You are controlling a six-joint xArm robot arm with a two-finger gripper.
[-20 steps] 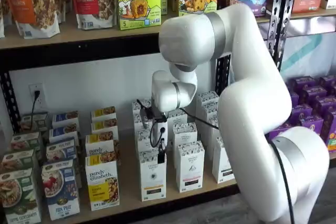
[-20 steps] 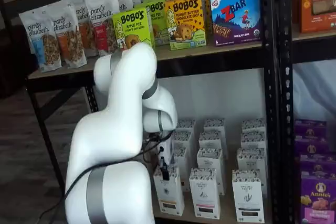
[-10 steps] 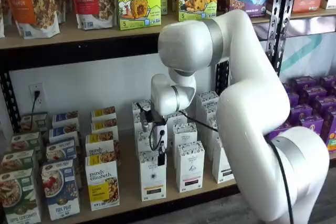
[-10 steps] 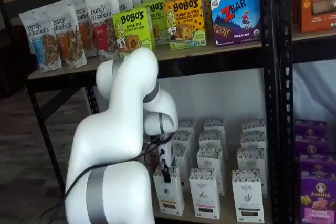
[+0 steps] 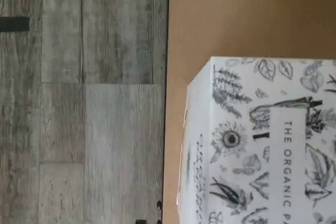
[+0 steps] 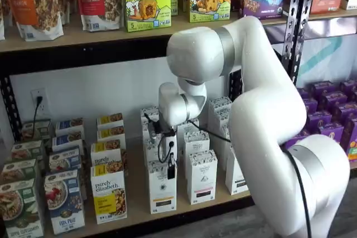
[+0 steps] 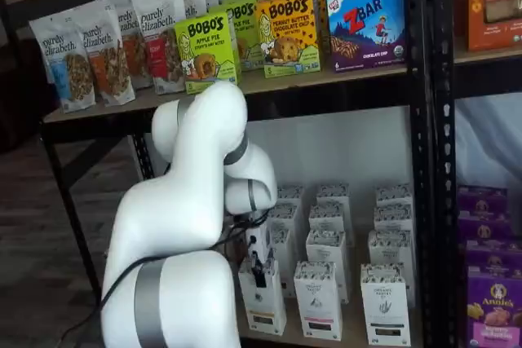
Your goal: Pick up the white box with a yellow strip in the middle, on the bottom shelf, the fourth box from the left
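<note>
Evenly lit, diffuse indoor light, no glare. Soft shadow beneath the upper shelf board (image 6: 83, 40). Slightly blurred throughout, wrist view included.

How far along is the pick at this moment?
Done: the arm has brought the gripper right above the white box at the front of the bottom shelf; the wrist view shows the box's patterned top close below. In hand: the final approach; nothing shows the fingers closed on the box, which stands on the shelf. Left: grip it and lift it out.
</note>
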